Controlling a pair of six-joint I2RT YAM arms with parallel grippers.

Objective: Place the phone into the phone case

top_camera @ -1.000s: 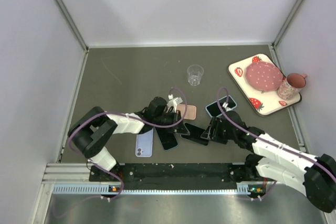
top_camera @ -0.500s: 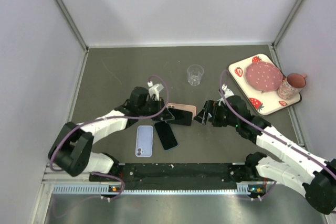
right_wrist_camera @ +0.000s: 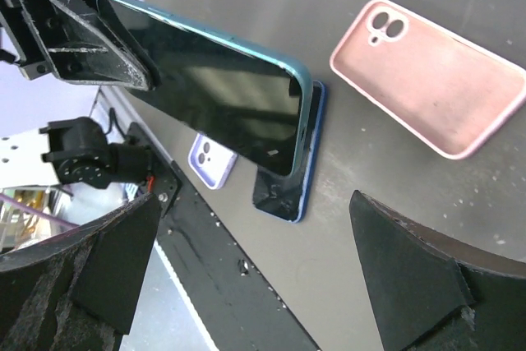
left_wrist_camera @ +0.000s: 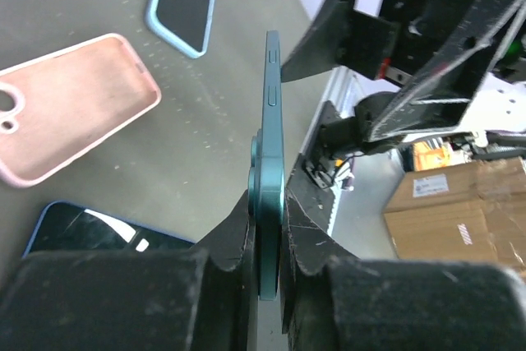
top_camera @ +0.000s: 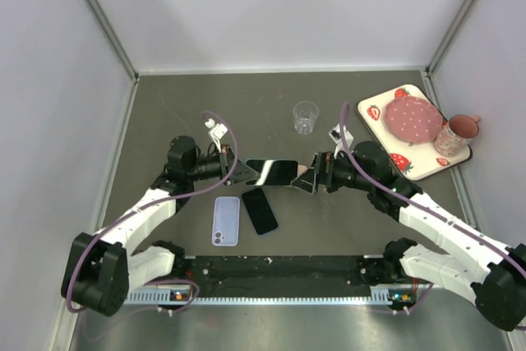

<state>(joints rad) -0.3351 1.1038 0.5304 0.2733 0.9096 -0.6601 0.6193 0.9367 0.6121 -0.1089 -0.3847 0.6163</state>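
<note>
Phone (top_camera: 271,172) held above the table (top_camera: 205,113), left gripper (top_camera: 244,173) clenched on its one end, right gripper (top_camera: 306,182) released with jaws wide just beside the other end, pink case (right_wrist_camera: 431,76) lying open side up on the table below.

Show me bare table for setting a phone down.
Bare: the far-left table, between the left wall and the cup; also the near strip between the black phone and the right arm. Crowded: the centre, around the held phone.

Left pincer (top_camera: 242,173) pinched tight; right pincer (top_camera: 303,180) splayed wide opposite, both arms outstretched.
</note>
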